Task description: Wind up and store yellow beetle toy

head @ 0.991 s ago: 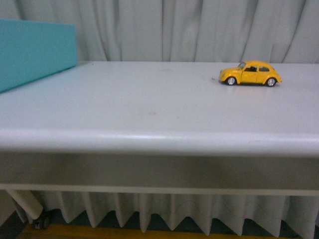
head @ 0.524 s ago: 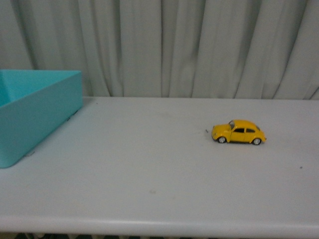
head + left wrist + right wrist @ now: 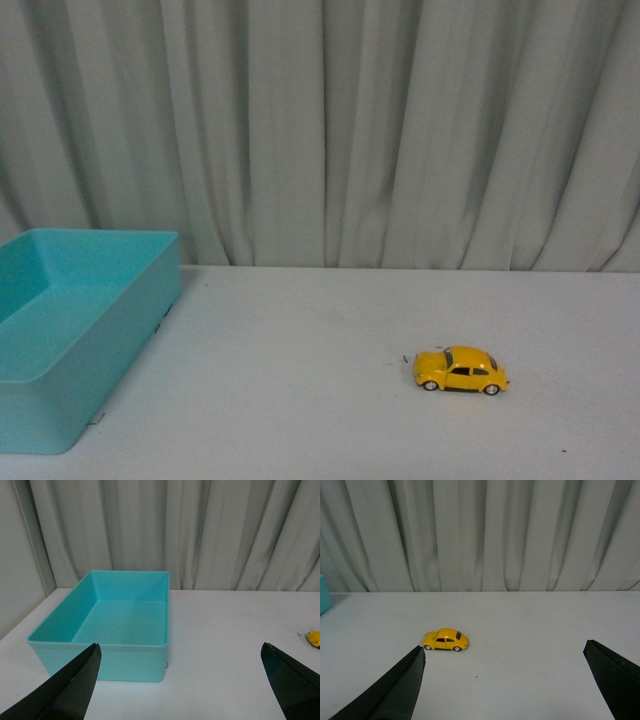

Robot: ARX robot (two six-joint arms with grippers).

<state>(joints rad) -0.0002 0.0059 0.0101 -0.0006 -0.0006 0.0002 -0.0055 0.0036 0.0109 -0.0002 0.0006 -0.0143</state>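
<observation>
Task not begun: yellow beetle toy (image 3: 461, 371) is sitting untouched, well apart from teal bin (image 3: 150, 300); left gripper (image 3: 180, 652) and right gripper (image 3: 504, 652) are hanging released, empty.

Left end effector (image 3: 180, 648), two matte black fingers (image 3: 70, 690), broad wedge shapes tapering to blunt tips, plain smooth faces, right end effector (image 3: 504, 646), matching black tapered fingers (image 3: 395, 690), faint sheen along the edges

No readable text, label or number anywhere.
</observation>
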